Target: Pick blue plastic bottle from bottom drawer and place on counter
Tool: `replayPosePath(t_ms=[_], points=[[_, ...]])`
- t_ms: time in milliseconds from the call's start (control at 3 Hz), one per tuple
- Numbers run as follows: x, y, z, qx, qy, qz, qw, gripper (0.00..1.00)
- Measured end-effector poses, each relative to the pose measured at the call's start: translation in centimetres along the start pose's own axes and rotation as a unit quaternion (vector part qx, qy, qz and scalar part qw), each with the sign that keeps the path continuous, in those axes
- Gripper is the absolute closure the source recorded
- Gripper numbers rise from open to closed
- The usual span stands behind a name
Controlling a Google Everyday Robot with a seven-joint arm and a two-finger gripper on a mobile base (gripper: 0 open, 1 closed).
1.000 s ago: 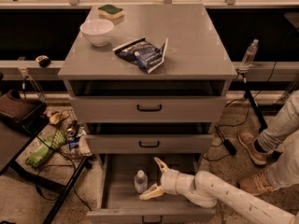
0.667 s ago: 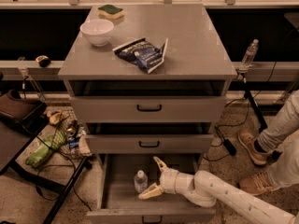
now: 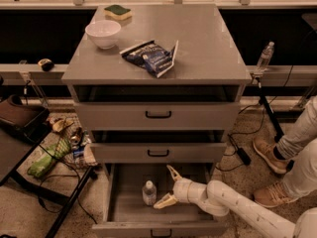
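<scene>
The bottom drawer (image 3: 124, 217) is pulled open below the cabinet. The blue plastic bottle (image 3: 149, 193) stands upright inside it, left of centre, pale cap on top. My gripper (image 3: 168, 187) reaches into the drawer from the right on a white arm. Its two pale fingers are spread open, one above and one below, just right of the bottle and not touching it. The grey counter (image 3: 208, 43) is the cabinet top above.
On the counter are a white bowl (image 3: 103, 33), a sponge (image 3: 118, 11) and a blue chip bag (image 3: 151, 56). Two upper drawers (image 3: 158, 115) are partly open. A thin clear bottle (image 3: 265, 56) stands on a ledge at right. A person's legs (image 3: 292, 152) are right; clutter (image 3: 54, 152) lies left.
</scene>
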State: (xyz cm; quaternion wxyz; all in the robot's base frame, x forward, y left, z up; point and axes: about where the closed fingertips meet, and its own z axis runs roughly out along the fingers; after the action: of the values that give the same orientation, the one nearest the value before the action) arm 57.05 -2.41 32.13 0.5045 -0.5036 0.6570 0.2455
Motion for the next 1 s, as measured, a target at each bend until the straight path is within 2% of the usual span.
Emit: replayPosePath(t_ms=[333, 667, 1000], points=[[2.9, -1.1, 0.9, 0.004, -0.027, -0.005, 0.9996, 0.0], [5.0, -0.8, 2.5, -0.01, -0.07, 0.013, 0.9974, 0.0], [5.8, 0.5, 4.4, -0.049, -0.098, 0.035, 0.9934, 0.0]])
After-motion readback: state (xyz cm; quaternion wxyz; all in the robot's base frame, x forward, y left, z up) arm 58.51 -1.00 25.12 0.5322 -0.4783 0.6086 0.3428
